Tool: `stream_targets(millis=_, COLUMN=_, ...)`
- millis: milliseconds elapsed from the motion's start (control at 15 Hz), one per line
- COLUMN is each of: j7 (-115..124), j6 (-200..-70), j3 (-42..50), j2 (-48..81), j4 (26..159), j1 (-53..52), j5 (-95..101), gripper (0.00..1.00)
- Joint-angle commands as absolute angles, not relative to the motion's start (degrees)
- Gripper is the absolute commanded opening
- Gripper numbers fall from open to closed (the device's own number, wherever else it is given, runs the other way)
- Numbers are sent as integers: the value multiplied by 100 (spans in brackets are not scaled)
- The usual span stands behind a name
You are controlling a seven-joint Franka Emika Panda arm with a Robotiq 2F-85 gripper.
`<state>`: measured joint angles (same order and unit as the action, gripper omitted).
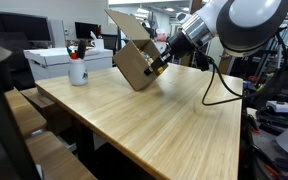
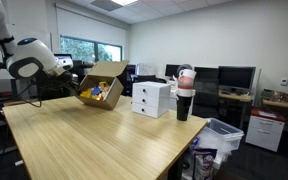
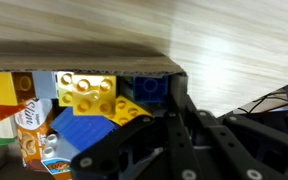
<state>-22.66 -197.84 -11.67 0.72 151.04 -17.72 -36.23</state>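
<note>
Tool (image 1: 156,68) was clamped on the box (image 1: 132,62) wall. Box was tilted above the table (image 1: 174,125), bricks (image 3: 89,95) inside.

You're getting two ext. cams looking across the long light wooden table (image 1: 174,120) from opposing sides, mid-range, both catching the tilted brown cardboard box (image 2: 102,85); wrist cam's peering close-up into it.

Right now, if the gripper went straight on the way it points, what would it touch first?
Probably the toy bricks in the tilted cardboard box that the gripper holds: in the wrist view a blue brick lies just ahead of the fingers, a yellow brick beyond it. Depth is unclear.
</note>
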Motion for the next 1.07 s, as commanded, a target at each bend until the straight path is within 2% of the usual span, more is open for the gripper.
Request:
stream_targets(millis=0, j7=-2339, j6=-19817, j3=-1166, j2=300, j4=15285, j1=-1797, j5=-3829, gripper=3)
stream_targets(millis=1000, j7=-2702, j6=-19824, j3=-1115, j2=163, j4=15423, j1=-1833, j5=-4217, gripper=3)
